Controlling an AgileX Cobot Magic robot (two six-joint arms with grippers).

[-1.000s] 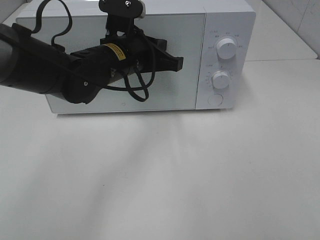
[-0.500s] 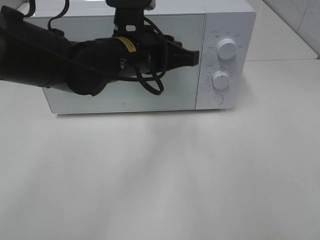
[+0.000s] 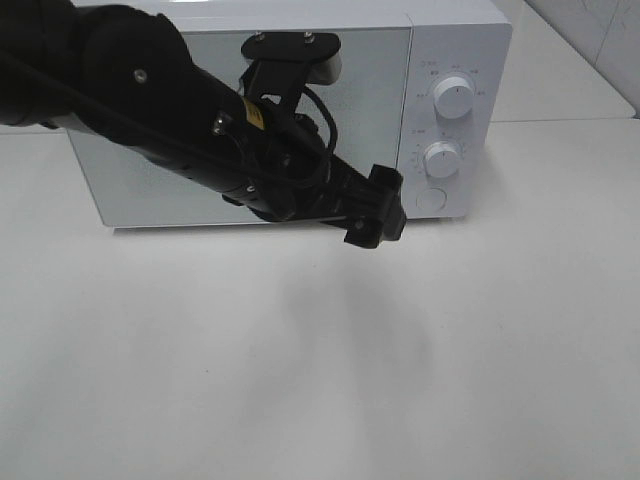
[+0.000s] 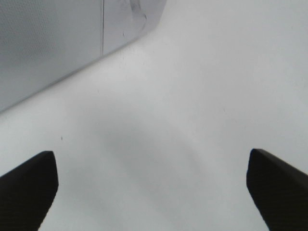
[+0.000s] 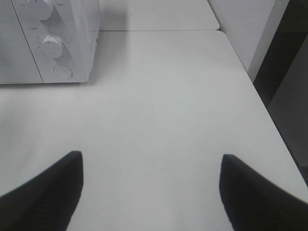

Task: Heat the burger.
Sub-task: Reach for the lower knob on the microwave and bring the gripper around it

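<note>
1. A white microwave [image 3: 455, 35] stands at the far side of a pale table [image 3: 300, 380] with its door [image 3: 375, 100] shut.
2. On its right-hand panel are two knobs, the upper knob [image 3: 454, 97] above the lower knob [image 3: 441, 158], and a round button [image 3: 431, 198] sits below them.
3. The black left arm reaches across the front of the door from the far left. The left gripper [image 3: 378, 215] hangs by the door's lower right corner, just left of the round button.
4. Its jaws are spread wide, released, with only bare table between them. It is not touching the microwave.
5. The right gripper [image 5: 151, 192] is over the table, nearer than the microwave and to its right. Its fingers [image 5: 43, 192] are held apart and grasp nothing.
6. I cannot tell where the burger is, since no view shows it and the door hides the inside of the microwave.
</note>
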